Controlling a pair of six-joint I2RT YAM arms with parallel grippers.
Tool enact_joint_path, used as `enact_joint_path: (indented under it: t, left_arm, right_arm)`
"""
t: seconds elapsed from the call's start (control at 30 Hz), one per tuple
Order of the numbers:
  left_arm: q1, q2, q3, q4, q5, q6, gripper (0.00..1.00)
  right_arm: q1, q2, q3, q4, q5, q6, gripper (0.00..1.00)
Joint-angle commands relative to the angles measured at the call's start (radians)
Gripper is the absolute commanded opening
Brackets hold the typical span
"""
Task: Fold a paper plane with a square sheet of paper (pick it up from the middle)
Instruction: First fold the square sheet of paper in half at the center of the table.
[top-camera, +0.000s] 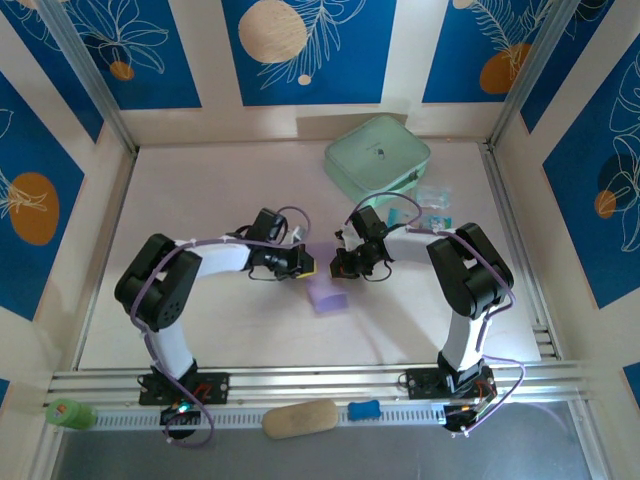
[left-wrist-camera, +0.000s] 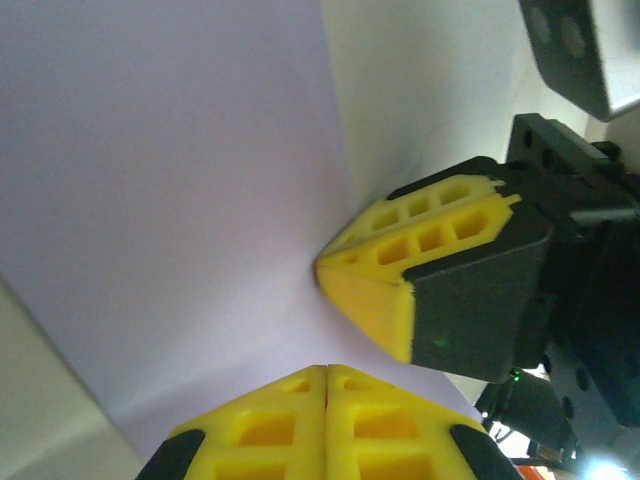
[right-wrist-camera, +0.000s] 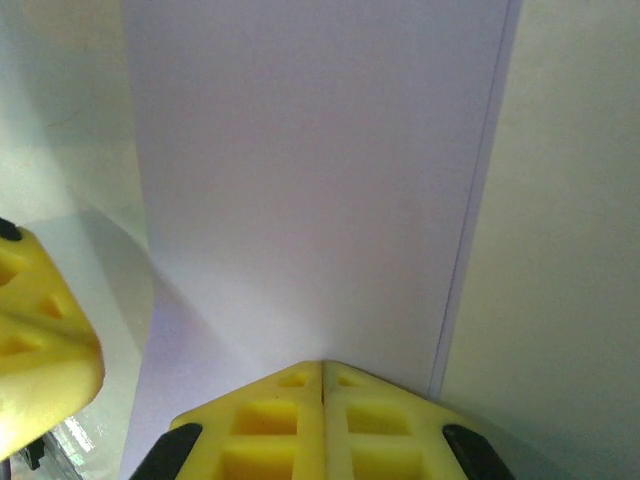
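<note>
The square sheet of paper (top-camera: 327, 293) is lavender and hangs bent over between the two arms at the table's middle. My left gripper (top-camera: 306, 265) and right gripper (top-camera: 338, 264) are a little apart, on either side of its middle. In the left wrist view my left gripper (left-wrist-camera: 326, 368) is shut with the paper (left-wrist-camera: 180, 180) running out from its tip. The right gripper's yellow fingers (left-wrist-camera: 380, 300) pinch the sheet just beyond, and a crease runs to them. In the right wrist view my right gripper (right-wrist-camera: 322, 364) is shut on the paper (right-wrist-camera: 310, 180), which shows a doubled edge on the right.
A mint-green case (top-camera: 377, 155) lies at the back right, with small blue packets (top-camera: 435, 208) beside it near the right arm. On the front rail lie a tan oblong (top-camera: 300, 418), a blue piece (top-camera: 364, 409) and a green object (top-camera: 68, 412). Walls enclose the table.
</note>
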Motion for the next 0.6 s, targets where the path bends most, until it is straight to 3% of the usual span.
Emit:
enact_joint_path:
  t: [0.0, 0.27, 0.57]
  left_arm:
    - [-0.019, -0.006, -0.003, -0.006, 0.044, -0.024, 0.04]
    - [-0.033, 0.035, -0.088, 0.058, 0.040, -0.042, 0.04]
    - [-0.032, 0.064, -0.100, -0.053, -0.052, 0.067, 0.03]
  right_arm:
    - [-0.001, 0.058, -0.032, -0.105, 0.113, -0.005, 0.02]
    - [-0.001, 0.063, -0.032, -0.105, 0.115, -0.006, 0.02]
    - [-0.001, 0.067, -0.032, -0.102, 0.111, -0.008, 0.02]
